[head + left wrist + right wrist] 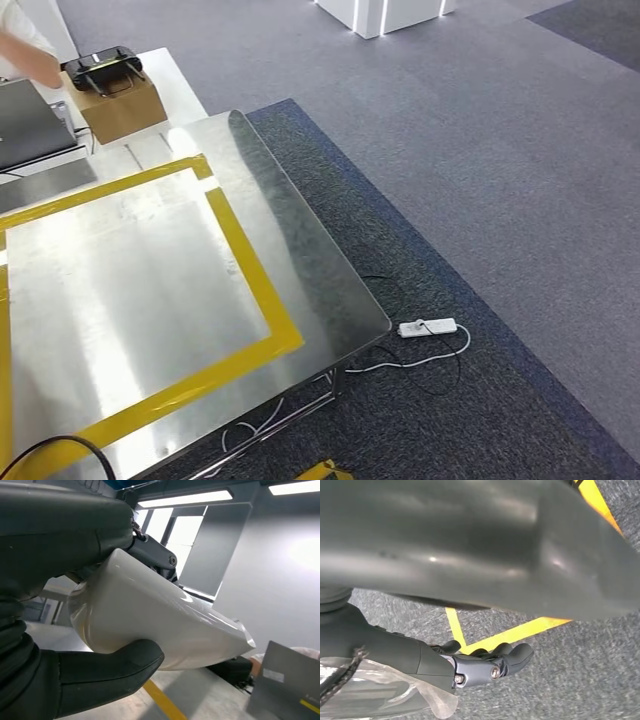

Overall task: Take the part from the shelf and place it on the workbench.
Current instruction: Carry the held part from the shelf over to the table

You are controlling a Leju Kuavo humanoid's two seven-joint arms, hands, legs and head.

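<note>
A shiny metal workbench [151, 300] marked with a yellow tape rectangle [249, 270] stands on grey carpet [490, 150]. Beside its near corner a white power strip [428, 327] lies on the carpet. Beyond the workbench's far end, a cardboard box [121, 105] sits on a white table [177, 85]. Far across the carpet stands a white lit plinth [377, 15].

Bright, even overhead light. The steel workbench [151, 290] throws broad white glare toward eight o'clock in the head view. Ceiling light strips [188, 497] blow out at twelve o'clock (left wrist view); the near right hand [471, 540] is blurred.
</note>
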